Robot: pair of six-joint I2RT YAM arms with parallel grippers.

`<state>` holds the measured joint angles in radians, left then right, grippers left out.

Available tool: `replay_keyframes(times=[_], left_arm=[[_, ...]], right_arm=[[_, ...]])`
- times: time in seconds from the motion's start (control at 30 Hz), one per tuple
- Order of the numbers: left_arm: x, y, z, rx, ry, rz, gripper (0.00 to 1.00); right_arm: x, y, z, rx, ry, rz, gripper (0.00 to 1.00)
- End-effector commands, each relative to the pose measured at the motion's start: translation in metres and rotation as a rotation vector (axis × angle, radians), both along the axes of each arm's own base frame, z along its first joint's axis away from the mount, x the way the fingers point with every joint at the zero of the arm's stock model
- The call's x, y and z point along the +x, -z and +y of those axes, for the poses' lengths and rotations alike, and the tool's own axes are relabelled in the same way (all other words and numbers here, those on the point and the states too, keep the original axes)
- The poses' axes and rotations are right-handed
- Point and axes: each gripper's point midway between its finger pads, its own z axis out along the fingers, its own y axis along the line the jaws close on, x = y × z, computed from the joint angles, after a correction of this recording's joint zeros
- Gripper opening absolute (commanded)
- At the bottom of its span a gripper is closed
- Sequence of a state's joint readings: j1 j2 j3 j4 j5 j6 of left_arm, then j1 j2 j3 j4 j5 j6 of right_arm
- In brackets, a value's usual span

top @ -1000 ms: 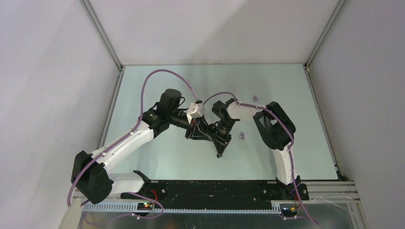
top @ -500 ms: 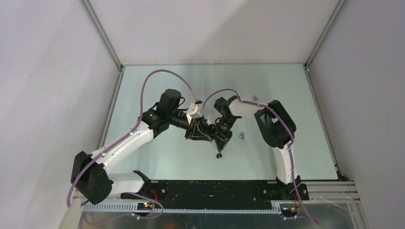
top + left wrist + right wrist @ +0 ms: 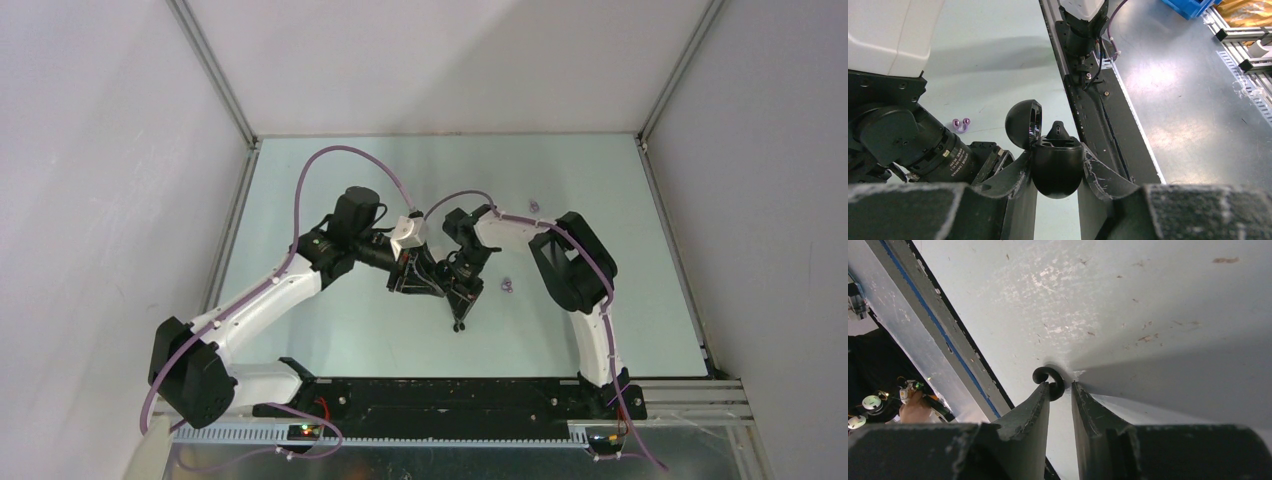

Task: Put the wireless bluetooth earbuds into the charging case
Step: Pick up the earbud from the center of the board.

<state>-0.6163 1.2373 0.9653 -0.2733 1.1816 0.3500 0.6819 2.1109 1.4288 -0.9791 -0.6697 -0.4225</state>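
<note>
**Left gripper** [image 3: 1057,159]: both fingers are clamped on the charging case [image 3: 1057,175], one pad on each flank.
- The case's long axis runs along the fingers. Its rounded bottom sits towards the wrist and its open mouth faces away from it.
- The lid [image 3: 1020,125] is swung open on its hinge to the left in the wrist view. It stands on edge with its hollow facing back over the mouth.
- One black earbud [image 3: 1058,131] sits in the case, with its narrow end pointing straight out of the mouth.
- In the overhead view this gripper holds the case above the middle of the table [image 3: 620,330], close against the right arm's wrist.

**Right gripper** [image 3: 1060,387]: the fingers stand slightly apart, with a narrow, even gap between them, and point down at the table.
- A second black earbud [image 3: 1060,381] shows just beyond the fingertips. It is curled into a hook, with one end next to the left-hand finger in that view.
- It cannot be told whether either finger touches this bud.
- From overhead the bud appears as a dark speck on the table just nearer the bases than the fingertips.

**Surroundings:**
- A pale purple earbud [image 3: 508,286] lies on the table to the right of both grippers, clear of them. It is too small to tell which way it points.
- A second small pale purple item [image 3: 534,206] lies farther back, near the right arm's elbow. It is too small to identify.
</note>
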Motion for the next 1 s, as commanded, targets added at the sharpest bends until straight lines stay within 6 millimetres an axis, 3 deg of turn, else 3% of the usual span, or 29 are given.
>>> replay_keyframes(times=[0.0,0.37,0.5,0.63,0.7,0.97], left_arm=[[-0.003,-0.023,-0.002,-0.055,0.027,-0.078,0.0],[-0.004,-0.024,-0.001,-0.058,0.027,-0.084,0.0],[-0.004,-0.025,0.0,-0.058,0.026,-0.087,0.0],[-0.004,-0.024,0.0,-0.057,0.026,-0.086,0.0],[-0.004,-0.023,-0.001,-0.056,0.025,-0.086,0.0],[-0.002,-0.021,-0.001,-0.054,0.026,-0.082,0.0]], right_arm=[[0.006,0.025,-0.009,-0.045,-0.07,-0.095,0.29],[-0.003,0.033,-0.014,-0.076,-0.101,-0.101,0.3],[-0.007,0.03,-0.012,-0.054,-0.109,-0.09,0.21],[-0.01,0.015,-0.006,0.019,-0.119,-0.089,0.05],[-0.011,0.004,-0.003,0.06,-0.121,-0.09,0.02],[0.006,-0.036,-0.009,0.159,-0.072,-0.142,0.0]])
